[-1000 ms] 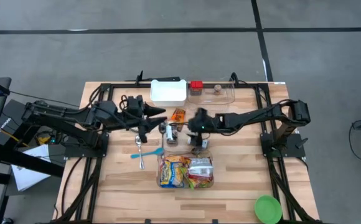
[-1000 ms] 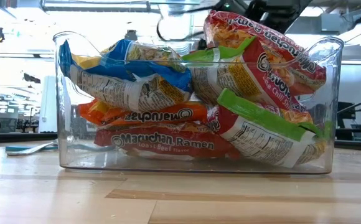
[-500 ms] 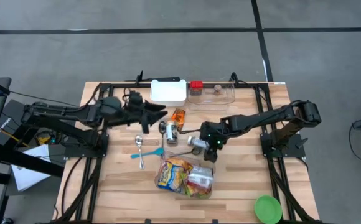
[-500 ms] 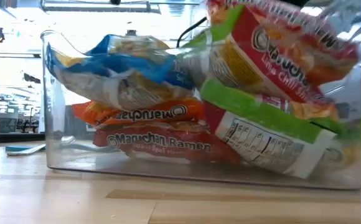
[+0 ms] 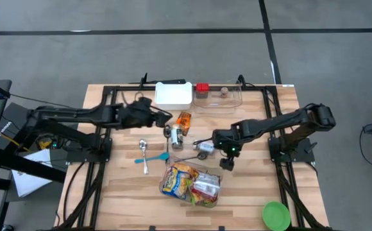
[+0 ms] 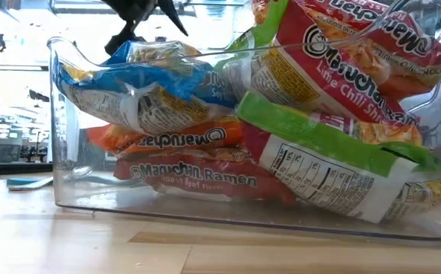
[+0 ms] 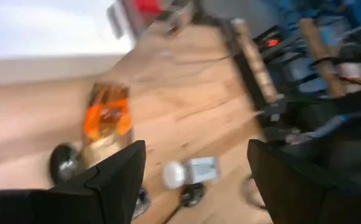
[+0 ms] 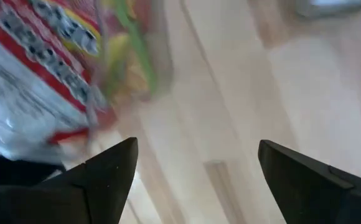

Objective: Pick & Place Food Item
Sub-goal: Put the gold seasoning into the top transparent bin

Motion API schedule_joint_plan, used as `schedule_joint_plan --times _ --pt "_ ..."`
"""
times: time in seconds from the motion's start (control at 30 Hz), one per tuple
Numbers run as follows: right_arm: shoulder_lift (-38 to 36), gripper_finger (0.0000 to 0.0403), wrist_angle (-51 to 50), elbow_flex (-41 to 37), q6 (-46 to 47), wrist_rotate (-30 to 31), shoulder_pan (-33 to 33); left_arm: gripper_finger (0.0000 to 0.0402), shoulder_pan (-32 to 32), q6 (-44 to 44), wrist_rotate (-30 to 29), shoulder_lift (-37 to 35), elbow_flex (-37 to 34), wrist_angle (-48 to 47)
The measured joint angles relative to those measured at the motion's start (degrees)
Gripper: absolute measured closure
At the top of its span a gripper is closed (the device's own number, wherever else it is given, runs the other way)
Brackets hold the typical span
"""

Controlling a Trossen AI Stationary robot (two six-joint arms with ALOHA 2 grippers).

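A clear plastic bin (image 5: pixel 192 183) full of ramen packets (image 6: pixel 198 179) sits askew near the table's front middle. An orange food packet (image 5: pixel 183 120) lies on the wood behind it. My left gripper (image 5: pixel 163 118) hovers just left of that packet, open, with the packet (image 7: pixel 106 118) ahead of its spread fingers (image 7: pixel 196 149). My right gripper (image 5: pixel 227 163) stands open at the bin's far right corner, pointing down, with packets (image 8: pixel 37 68) beside one finger and bare wood between the fingertips (image 8: pixel 198 146). My right gripper stands close against the bin's far right corner (image 5: pixel 219 172). Whether a finger touches the wall, I cannot tell. My left gripper touches nothing.
Small cans (image 5: pixel 174 136) (image 5: pixel 204 147) lie between the two grippers. A metal spoon (image 5: pixel 143 149) and a blue utensil (image 5: pixel 151 158) lie left of the bin. A white container (image 5: pixel 173 94) and a clear tray (image 5: pixel 218 96) stand at the far edge, a green bowl (image 5: pixel 276 215) at the near right.
My right gripper has swung from above the bin's far edge toward the table's right and near edge. The bin has slid toward the near edge and turned askew. My left gripper has rolled and moved toward the orange packet.
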Motion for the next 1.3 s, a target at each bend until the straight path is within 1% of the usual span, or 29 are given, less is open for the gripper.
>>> schedule_joint_plan --times 0.1,0.2,0.37,0.43,0.6,0.7,0.8,1.0,1.13,1.3 --pt "-3.11 0.0076 -4.29 -0.01 -1.07 4.41 0.94 0.0124 0.02 -2.98 0.53 4.47 0.00 -0.25" --pt "-6.54 0.0076 -7.18 0.02 -1.21 7.31 1.21 0.0124 0.02 -6.47 3.30 9.30 0.00 0.41" --pt "-12.10 0.0076 -10.22 0.00 1.21 10.07 0.27 0.0124 0.02 -9.25 8.75 16.71 -0.02 3.70" --pt "-14.10 0.0076 -10.64 0.02 2.39 10.24 -0.17 0.0124 0.02 -9.54 9.54 18.82 -0.02 3.31" --pt "-18.84 0.0076 -11.55 0.01 4.73 11.49 -0.65 0.0122 0.02 -10.07 10.64 21.25 -0.02 2.63" --pt "-21.28 0.0076 -11.33 0.00 5.81 11.59 -0.62 0.0114 0.44 -10.95 11.00 22.21 0.03 2.14" --pt "-23.07 0.0076 -11.46 0.00 6.37 11.63 -0.62 0.0099 1.06 -11.11 12.80 23.81 0.00 2.53" --pt "-25.95 0.0076 -11.57 0.10 7.61 11.83 -0.60 0.0059 3.53 -11.47 13.13 24.28 0.02 3.56" --pt "-27.41 0.0076 -11.87 0.06 7.46 11.82 -0.59 0.0045 4.48 -11.15 16.38 25.59 0.02 3.00" --pt "-28.67 0.0076 -13.01 -0.02 6.90 12.43 -0.62 0.0046 4.32 -12.53 19.23 28.80 0.00 5.26"
